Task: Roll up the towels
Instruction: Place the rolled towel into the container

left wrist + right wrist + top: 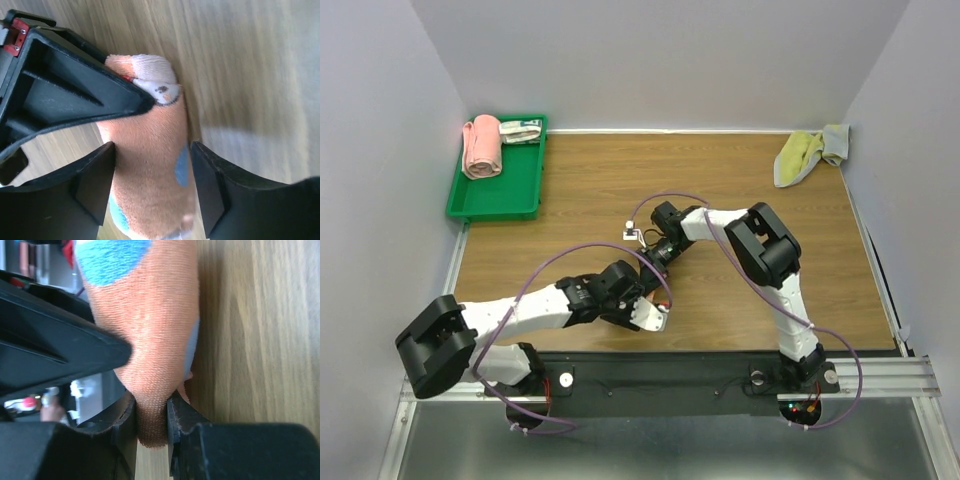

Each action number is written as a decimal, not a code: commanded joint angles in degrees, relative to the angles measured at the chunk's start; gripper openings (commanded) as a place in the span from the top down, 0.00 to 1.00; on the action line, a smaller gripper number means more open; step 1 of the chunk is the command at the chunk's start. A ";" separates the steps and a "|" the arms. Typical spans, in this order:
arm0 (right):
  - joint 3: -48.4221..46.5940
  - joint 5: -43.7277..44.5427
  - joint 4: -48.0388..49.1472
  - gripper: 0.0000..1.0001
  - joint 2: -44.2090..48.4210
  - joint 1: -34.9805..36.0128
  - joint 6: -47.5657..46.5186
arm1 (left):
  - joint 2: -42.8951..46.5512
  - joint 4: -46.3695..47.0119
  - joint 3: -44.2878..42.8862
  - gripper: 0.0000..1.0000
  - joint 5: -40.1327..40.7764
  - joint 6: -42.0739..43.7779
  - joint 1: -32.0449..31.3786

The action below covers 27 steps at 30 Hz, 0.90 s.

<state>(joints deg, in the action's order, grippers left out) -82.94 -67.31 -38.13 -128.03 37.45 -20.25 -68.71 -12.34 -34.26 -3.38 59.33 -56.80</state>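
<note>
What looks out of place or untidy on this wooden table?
The yellow-green cloth towel with a grey part lies crumpled and unrolled in the far right corner of the wooden table, far from the green plastic tray holding the pink towel roll. Nothing looks spilled or damaged.

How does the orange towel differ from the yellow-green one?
Orange towel: bunched into a roll, pinched by right gripper, left gripper astride it. Yellow-green towel: crumpled loose at the far right corner, untouched. Orange has blue patches; yellow-green a grey part. Both on the table.

Rolled orange towel (150, 170) on wooden table (250, 75), between left gripper's (152, 150) parted jaws, right gripper's (145, 101) tip at its end
</note>
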 commanded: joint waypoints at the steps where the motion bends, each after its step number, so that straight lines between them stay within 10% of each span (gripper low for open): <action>1: -0.56 3.68 -5.19 0.99 -3.63 0.34 -3.92 | -3.35 8.18 2.35 0.30 3.63 2.01 -0.77; 15: -2.58 0.68 -10.82 0.96 -3.64 0.08 -7.52 | -8.20 8.13 4.99 0.87 5.22 -0.62 -0.86; 17: -2.58 2.35 -11.70 0.85 -2.67 -0.45 -7.44 | -5.92 6.02 5.26 1.00 4.96 -2.38 -0.08; 20: -2.49 4.11 -12.67 0.38 0.22 -4.73 -7.26 | -2.14 1.01 3.25 1.00 0.49 -4.66 3.52; 21: -2.58 4.64 -12.85 0.07 1.02 -6.06 -7.17 | -1.18 0.13 2.89 1.00 -0.05 -4.84 4.58; 27: -5.39 6.22 -15.65 0.00 6.20 -16.42 -6.29 | 7.53 -3.92 -2.29 1.00 -3.47 0.60 17.22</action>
<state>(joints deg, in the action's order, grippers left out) -86.11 -66.08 -50.96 -124.46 27.97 -25.17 -65.60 -11.22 -31.79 -3.33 57.23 -45.25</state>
